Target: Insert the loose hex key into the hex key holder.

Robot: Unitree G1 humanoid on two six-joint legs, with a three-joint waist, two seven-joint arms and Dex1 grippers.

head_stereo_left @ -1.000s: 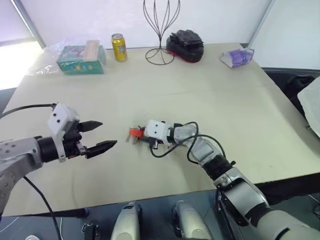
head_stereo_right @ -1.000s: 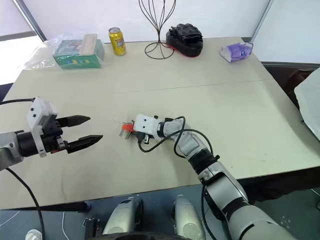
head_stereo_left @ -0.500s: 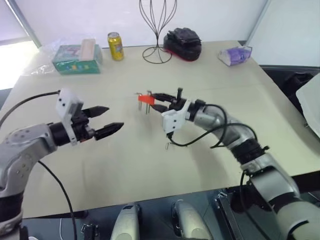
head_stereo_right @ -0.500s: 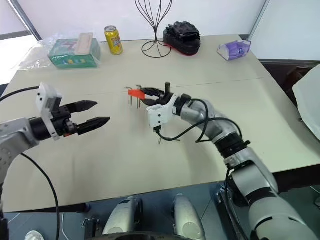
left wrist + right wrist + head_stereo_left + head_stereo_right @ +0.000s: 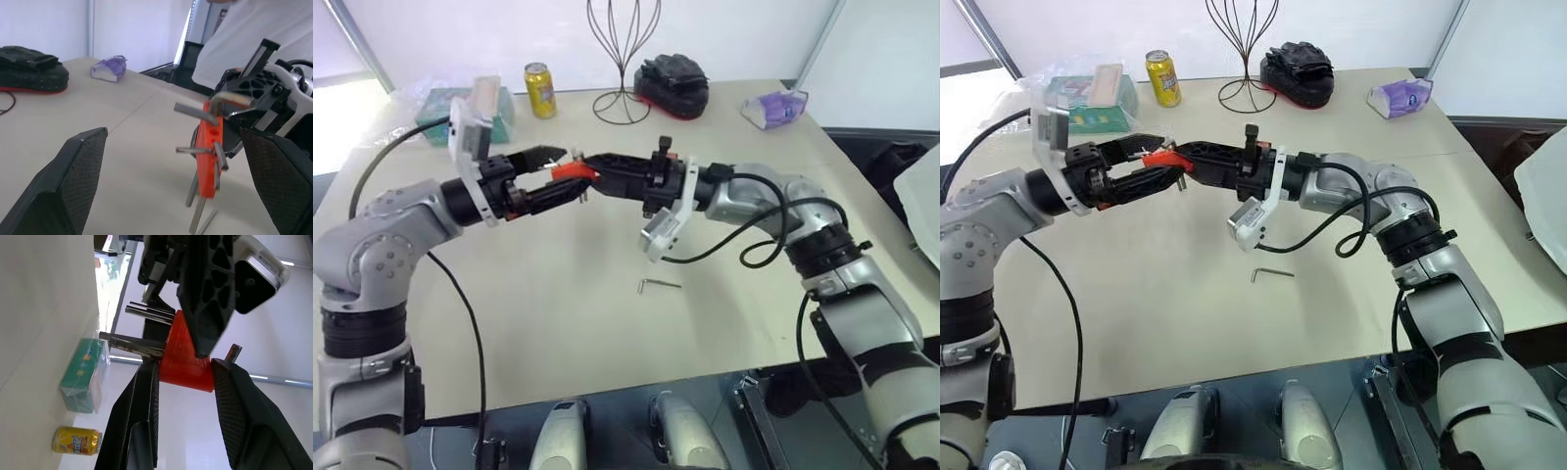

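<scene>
The orange-red hex key holder [image 5: 570, 172], with short grey keys sticking out, hangs well above the table. My right gripper [image 5: 592, 176] is shut on it and points toward my left side. My left gripper [image 5: 556, 176] is open, one finger on each side of the holder. In the left wrist view the holder [image 5: 212, 156] stands between the wide-apart fingers [image 5: 73, 186], nearer one of them and touching neither. The right wrist view shows the holder [image 5: 183, 357] pinched at my right gripper's fingertips. The loose hex key [image 5: 658, 285] lies flat on the table below my right forearm.
Along the table's far edge stand a green box [image 5: 470, 103], a yellow can [image 5: 540, 90], a wire stand [image 5: 628, 49], a black padded item [image 5: 673, 83] and a purple packet [image 5: 775, 106]. A person in a white shirt [image 5: 254, 34] is beyond the table.
My right gripper lifted the holder off the table and carried it up and leftward. My left gripper rose and moved right until its open fingers flank the holder. The loose key stayed on the table.
</scene>
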